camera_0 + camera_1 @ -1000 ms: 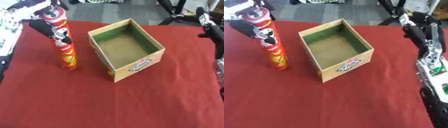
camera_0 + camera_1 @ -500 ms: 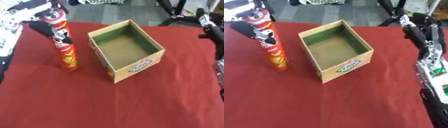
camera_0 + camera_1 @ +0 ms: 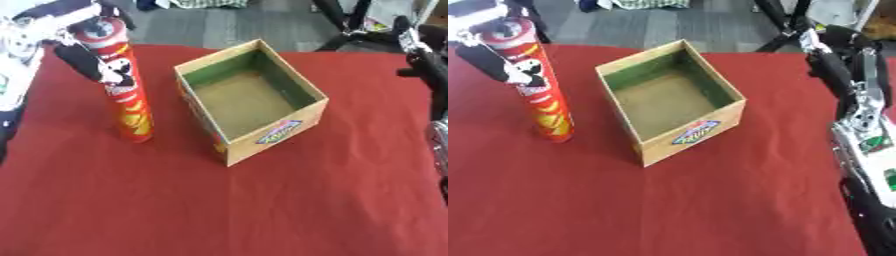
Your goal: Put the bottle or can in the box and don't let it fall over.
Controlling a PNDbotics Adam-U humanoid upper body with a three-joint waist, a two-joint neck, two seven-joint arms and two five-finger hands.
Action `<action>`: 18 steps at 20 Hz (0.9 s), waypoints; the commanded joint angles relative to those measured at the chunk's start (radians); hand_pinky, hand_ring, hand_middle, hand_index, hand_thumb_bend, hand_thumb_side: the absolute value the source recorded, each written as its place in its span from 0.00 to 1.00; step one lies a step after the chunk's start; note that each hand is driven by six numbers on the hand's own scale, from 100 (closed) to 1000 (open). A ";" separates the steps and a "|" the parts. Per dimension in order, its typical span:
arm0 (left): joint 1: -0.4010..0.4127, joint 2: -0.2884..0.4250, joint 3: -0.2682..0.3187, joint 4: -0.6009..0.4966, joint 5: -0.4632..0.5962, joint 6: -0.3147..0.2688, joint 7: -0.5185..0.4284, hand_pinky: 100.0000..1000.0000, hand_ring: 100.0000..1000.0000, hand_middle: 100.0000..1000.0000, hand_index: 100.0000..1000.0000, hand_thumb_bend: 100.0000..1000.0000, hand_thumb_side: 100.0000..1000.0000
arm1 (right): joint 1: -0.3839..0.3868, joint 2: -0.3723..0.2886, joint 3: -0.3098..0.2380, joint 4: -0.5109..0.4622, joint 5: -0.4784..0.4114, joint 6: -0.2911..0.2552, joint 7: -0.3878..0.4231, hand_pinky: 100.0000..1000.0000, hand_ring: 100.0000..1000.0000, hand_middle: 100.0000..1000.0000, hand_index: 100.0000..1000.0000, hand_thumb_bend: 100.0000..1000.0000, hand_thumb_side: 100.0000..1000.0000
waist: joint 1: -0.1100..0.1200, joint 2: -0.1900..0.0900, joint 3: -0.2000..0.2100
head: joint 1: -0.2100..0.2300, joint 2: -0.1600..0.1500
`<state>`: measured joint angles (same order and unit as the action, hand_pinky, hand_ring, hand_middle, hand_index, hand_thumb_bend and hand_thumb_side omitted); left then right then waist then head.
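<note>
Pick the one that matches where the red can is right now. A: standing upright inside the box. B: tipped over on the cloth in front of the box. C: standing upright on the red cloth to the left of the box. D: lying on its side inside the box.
C: the red can stands upright on the red cloth, left of the open box, with the left hand curled round its upper part.

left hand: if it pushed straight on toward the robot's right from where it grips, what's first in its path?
Likely the near-left wall of the open box. The left hand is curled round the upper part of the upright red can, and only bare red tablecloth shows between them. Depth is uncertain.
</note>
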<state>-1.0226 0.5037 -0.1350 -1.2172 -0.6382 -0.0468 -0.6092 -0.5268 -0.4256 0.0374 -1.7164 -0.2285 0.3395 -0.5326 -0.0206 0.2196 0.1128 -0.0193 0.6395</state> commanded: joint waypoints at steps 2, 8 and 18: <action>0.004 0.004 -0.008 0.014 -0.003 0.025 0.016 0.54 0.36 0.35 0.27 0.28 0.00 | -0.014 -0.016 -0.010 -0.021 -0.005 0.000 -0.006 0.53 0.74 0.85 0.75 0.39 0.42 | 0.000 -0.008 0.000 | -0.001 -0.005; 0.005 0.005 -0.008 0.001 -0.038 0.053 0.090 0.35 0.08 0.10 0.08 0.34 0.00 | -0.014 -0.016 -0.011 -0.022 -0.005 0.000 -0.007 0.53 0.74 0.85 0.75 0.38 0.43 | 0.000 -0.010 0.000 | -0.002 -0.005; -0.001 0.011 -0.026 -0.027 -0.061 0.028 0.185 0.17 0.00 0.00 0.01 0.32 0.00 | -0.014 -0.015 -0.010 -0.024 -0.003 0.001 -0.005 0.54 0.74 0.84 0.75 0.38 0.43 | 0.004 -0.014 0.000 | -0.007 0.000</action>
<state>-1.0112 0.4947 -0.1585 -1.2293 -0.6867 -0.0158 -0.4357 -0.5268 -0.4256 0.0373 -1.7166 -0.2325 0.3414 -0.5347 -0.0186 0.2198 0.1128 -0.0225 0.6396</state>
